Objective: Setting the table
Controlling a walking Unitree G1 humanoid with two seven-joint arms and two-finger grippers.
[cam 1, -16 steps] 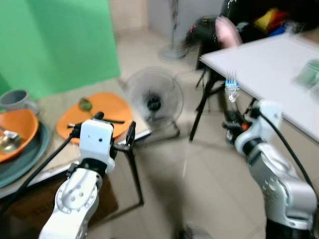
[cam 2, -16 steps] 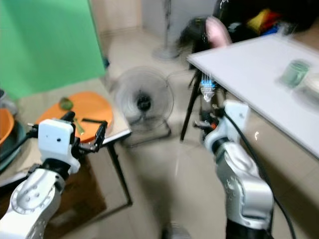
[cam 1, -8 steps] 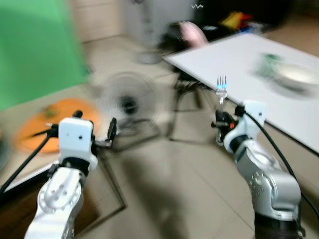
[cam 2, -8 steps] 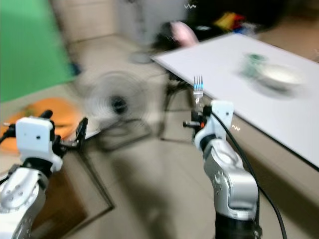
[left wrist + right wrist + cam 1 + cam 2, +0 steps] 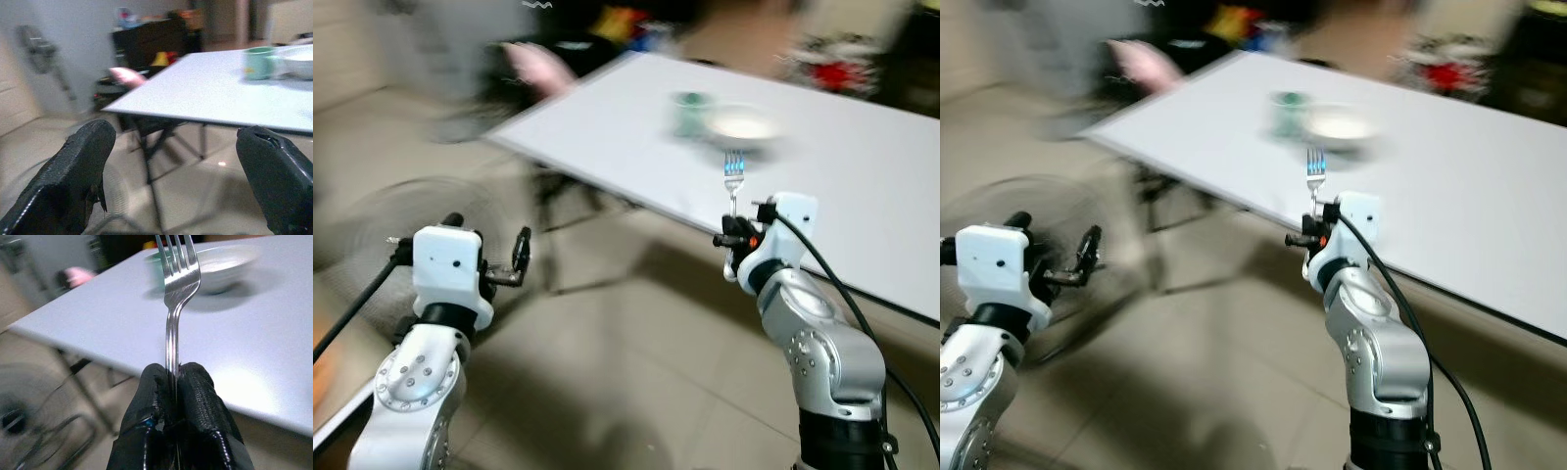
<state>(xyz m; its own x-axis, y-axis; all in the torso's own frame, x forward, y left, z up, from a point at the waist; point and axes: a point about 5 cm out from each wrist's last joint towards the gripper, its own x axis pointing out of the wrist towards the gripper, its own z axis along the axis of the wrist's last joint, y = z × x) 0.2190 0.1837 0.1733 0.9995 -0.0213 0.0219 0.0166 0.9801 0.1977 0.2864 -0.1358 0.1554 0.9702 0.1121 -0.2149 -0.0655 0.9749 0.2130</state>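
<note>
1. Nearest to me, I see my left hand [image 5: 487, 257] spread wide, with nothing between the fingers [image 5: 73, 176], high over the floor [image 5: 607, 372].
2. My right hand [image 5: 175, 396] is pressed together and pinches the fork [image 5: 177, 289] by its handle; the prongs point upward, just before the near edge of the white desk [image 5: 862, 176].
3. Farther, on the desk, a green cup [image 5: 1286, 113] stands just beside a white bowl [image 5: 1340, 127], both blurred.

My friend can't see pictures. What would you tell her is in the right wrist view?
The right gripper pinches a silver metal fork by its handle, tines up. Behind it, a white table holds a white bowl and a blurry green cup.
</note>
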